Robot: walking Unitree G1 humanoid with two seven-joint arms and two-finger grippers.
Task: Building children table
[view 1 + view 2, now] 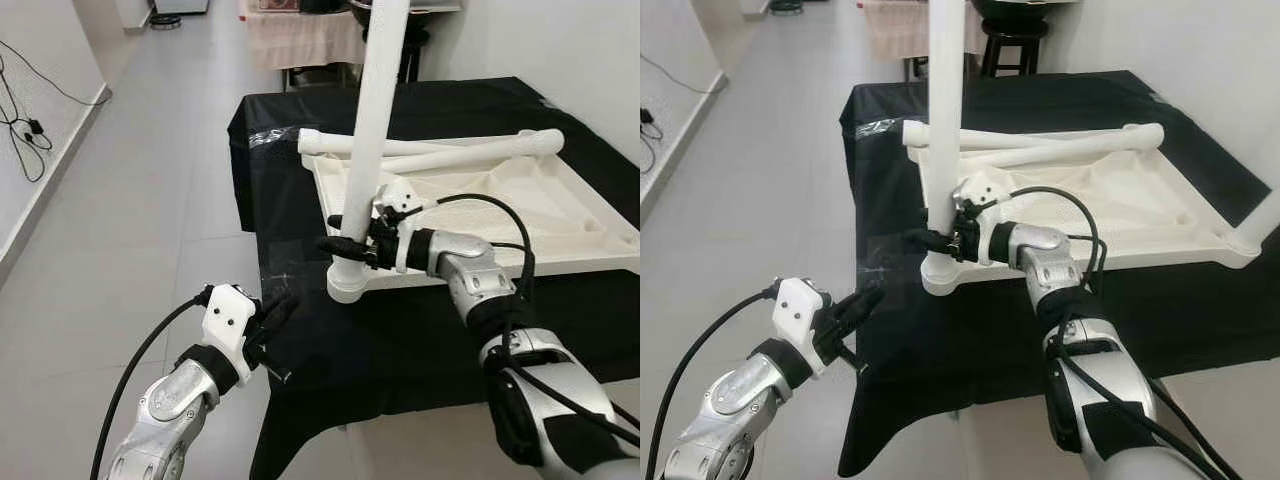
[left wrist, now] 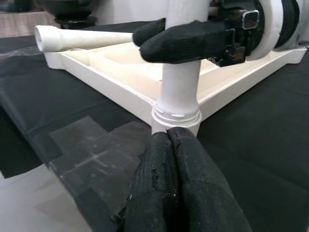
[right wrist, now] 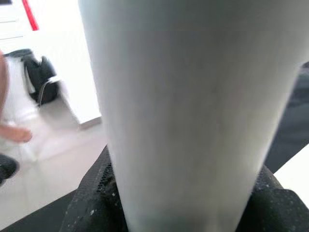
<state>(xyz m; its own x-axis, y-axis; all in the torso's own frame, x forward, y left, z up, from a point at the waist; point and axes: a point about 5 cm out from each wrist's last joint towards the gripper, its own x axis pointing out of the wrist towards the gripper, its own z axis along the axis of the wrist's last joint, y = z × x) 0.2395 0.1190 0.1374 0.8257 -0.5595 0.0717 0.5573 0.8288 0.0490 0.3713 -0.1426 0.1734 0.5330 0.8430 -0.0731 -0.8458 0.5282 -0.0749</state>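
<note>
Smooth white plastic table leg (image 1: 372,130) standing upright in the near corner socket of the upturned tabletop (image 1: 560,215), right gripper (image 1: 345,238) clamped around it, left gripper (image 1: 277,312) pinched closed by the black-draped table (image 1: 400,330) edge.

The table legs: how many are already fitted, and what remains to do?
Two upright legs stand in the near corner sockets of the upside-down tabletop; the right gripper is shut on the left one. Two loose legs lie on the tabletop, unfitted. The left gripper hovers by the table edge, shut.
</note>
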